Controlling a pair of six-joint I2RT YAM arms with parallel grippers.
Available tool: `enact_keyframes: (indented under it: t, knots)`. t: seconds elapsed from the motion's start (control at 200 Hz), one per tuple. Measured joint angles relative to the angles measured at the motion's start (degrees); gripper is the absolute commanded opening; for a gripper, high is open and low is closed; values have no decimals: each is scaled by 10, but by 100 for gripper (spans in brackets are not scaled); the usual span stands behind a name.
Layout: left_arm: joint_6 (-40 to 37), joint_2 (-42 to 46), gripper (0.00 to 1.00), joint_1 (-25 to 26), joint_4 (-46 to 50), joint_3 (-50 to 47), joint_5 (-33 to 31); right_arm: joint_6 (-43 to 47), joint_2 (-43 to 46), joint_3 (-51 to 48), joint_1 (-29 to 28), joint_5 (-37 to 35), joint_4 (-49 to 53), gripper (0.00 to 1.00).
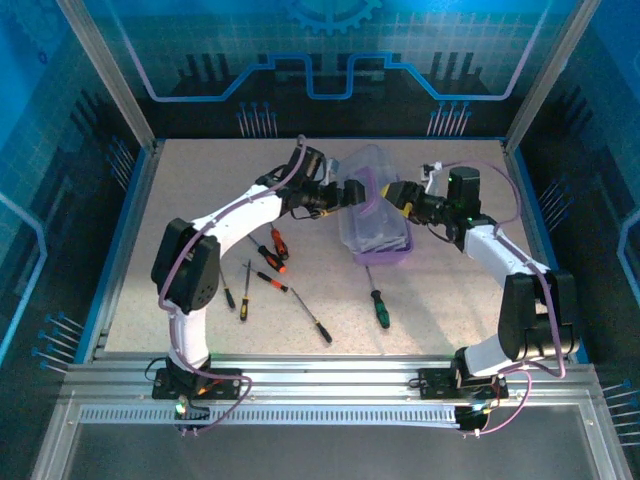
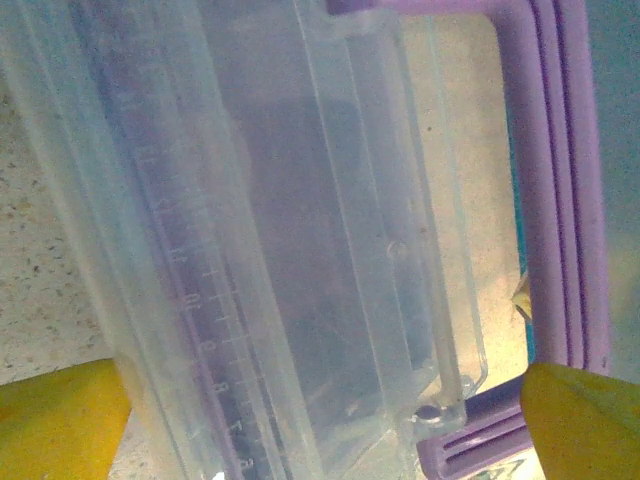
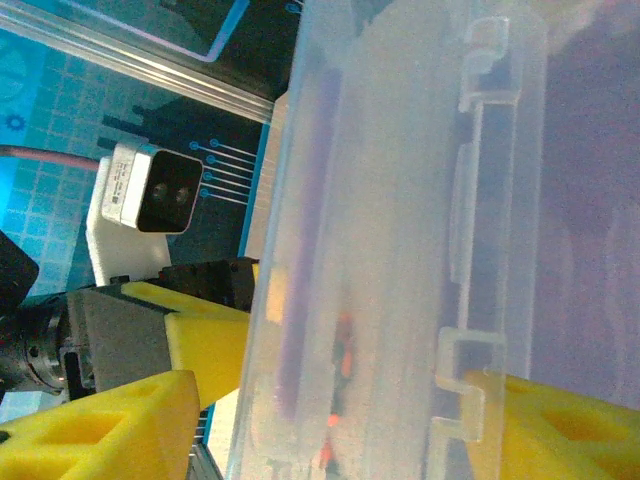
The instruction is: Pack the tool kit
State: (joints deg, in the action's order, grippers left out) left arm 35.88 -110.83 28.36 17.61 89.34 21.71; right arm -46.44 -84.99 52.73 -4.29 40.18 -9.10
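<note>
The tool kit [image 1: 378,228] stands mid-table, purple base down, with its clear lid [image 1: 365,165] raised. My left gripper [image 1: 352,192] is at the lid's left side and my right gripper [image 1: 400,195] at its right. In the left wrist view the lid [image 2: 300,250] lies between the widely spread yellow fingertips [image 2: 60,420] of the left gripper [image 2: 320,430], next to the purple handle [image 2: 565,180]. The right gripper [image 3: 330,430] straddles the lid's edge [image 3: 400,250], with a gap on its left side. Orange-black screwdrivers [image 1: 272,250] and a green-handled screwdriver [image 1: 379,303] lie on the table.
A long thin screwdriver [image 1: 312,320] and two small dark screwdrivers [image 1: 238,292] lie near the front left. Blue-edged enclosure walls [image 1: 120,230] surround the speckled table. Beside the lid, the right wrist view shows the left arm's camera [image 3: 150,195].
</note>
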Motion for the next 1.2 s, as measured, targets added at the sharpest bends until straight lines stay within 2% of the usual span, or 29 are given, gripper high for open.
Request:
enact_keyframes:
  t: [0.14, 0.28, 0.475, 0.946, 1.201]
  knots:
    - [1, 37, 99, -20, -5, -26, -2, 7, -2, 19, -14, -7, 10, 69]
    - [16, 81, 99, -46, -43, -94, -1, 13, -2, 21, -31, -14, 10, 69]
    - [32, 94, 99, -72, -68, -152, -3, 26, -2, 32, -64, -36, 27, 69]
    - [47, 109, 99, -88, -106, -194, -2, 97, -2, 108, -130, -119, 133, 68]
    - [47, 112, 98, -98, -88, -194, -20, 116, -2, 128, -159, -148, 160, 68]
